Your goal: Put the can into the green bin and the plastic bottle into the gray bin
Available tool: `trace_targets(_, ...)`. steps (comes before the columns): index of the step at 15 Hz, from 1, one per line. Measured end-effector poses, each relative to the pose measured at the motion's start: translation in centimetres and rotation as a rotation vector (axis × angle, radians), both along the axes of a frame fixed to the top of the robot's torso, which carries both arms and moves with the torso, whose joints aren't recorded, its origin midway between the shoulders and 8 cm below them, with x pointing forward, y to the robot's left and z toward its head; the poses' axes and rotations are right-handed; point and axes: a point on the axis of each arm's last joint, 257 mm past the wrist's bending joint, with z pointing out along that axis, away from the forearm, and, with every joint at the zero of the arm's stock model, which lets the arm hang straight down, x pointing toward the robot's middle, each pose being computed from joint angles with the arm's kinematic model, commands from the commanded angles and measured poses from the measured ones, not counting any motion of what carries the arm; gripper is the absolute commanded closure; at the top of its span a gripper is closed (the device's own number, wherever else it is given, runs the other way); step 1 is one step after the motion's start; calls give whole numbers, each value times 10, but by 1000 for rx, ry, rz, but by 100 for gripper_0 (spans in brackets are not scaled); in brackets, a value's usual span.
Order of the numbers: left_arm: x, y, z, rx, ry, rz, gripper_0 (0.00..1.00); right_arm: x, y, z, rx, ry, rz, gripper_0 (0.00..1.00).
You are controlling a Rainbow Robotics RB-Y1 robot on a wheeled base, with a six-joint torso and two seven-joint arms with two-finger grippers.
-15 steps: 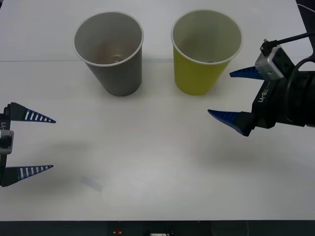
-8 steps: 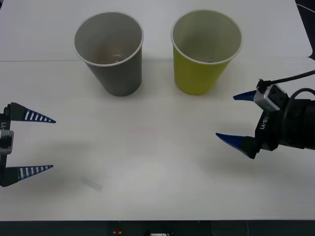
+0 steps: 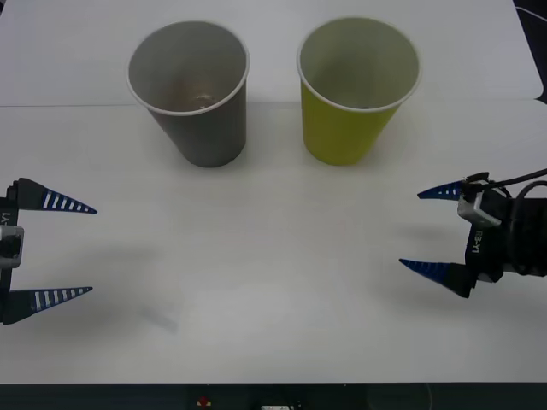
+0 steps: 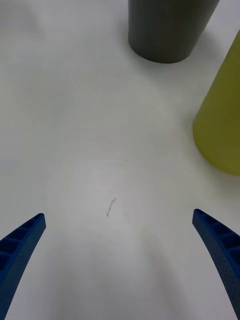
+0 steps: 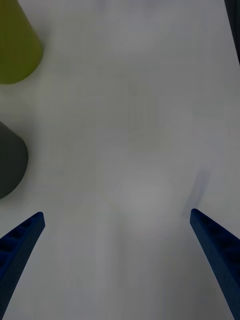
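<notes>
The right claw (image 3: 436,231), spread and empty, has pulled back from the green bin (image 3: 355,94); the can is probably inside, the task near done.

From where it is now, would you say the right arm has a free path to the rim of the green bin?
Probably yes. The right gripper is open and empty, nearer the robot and to the right of the green bin, with bare table between them.
</notes>
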Motion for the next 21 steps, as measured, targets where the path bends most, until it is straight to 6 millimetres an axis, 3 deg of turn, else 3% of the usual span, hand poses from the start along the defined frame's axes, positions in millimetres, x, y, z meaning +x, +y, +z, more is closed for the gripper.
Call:
trace_targets(7,0,0,0,0,0,0,0,-19,-31,-11,-144,23,59,0)
trace_targets(15,0,0,0,0,0,0,0,-29,-57,2,-250,22,106,0)
trace_targets(21,0,0,0,0,0,0,0,-43,-62,6,-274,35,131,0)
